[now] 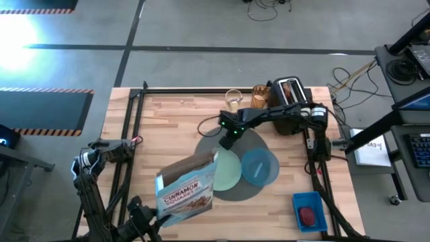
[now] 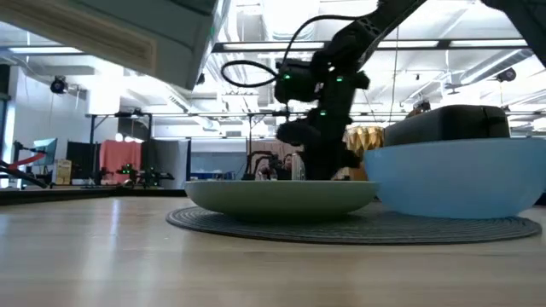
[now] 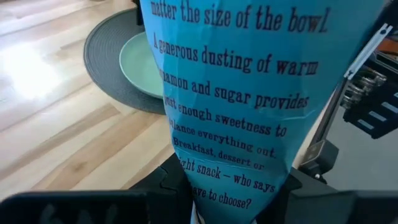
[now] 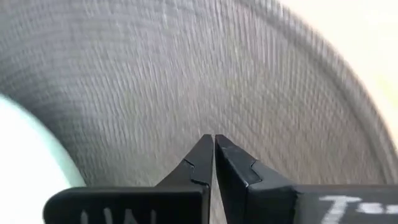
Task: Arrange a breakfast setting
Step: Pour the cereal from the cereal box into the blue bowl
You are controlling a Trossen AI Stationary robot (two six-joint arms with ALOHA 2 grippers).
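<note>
High view | left gripper [image 1: 161,214] fingers pinching cereal box [image 1: 188,187] near table's front edge | box left of plate [image 1: 260,167] | right gripper [image 1: 225,140] fingers pressed together above mat [image 1: 259,142]

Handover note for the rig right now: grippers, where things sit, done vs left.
Left gripper: gripping the cereal box, held at the near left of the table, next to the plate.
Right gripper: shut, empty, over the mat behind the plate.
Mat is at table centre with the green plate and blue bowl on it, side by side.
Amber glass and a clear glass stand at the far edge by the toaster. A red piece lies in the blue tray, near right.
Done: mat, plate, bowl.
Left: likely cereal, toast, glass, red piece.
</note>
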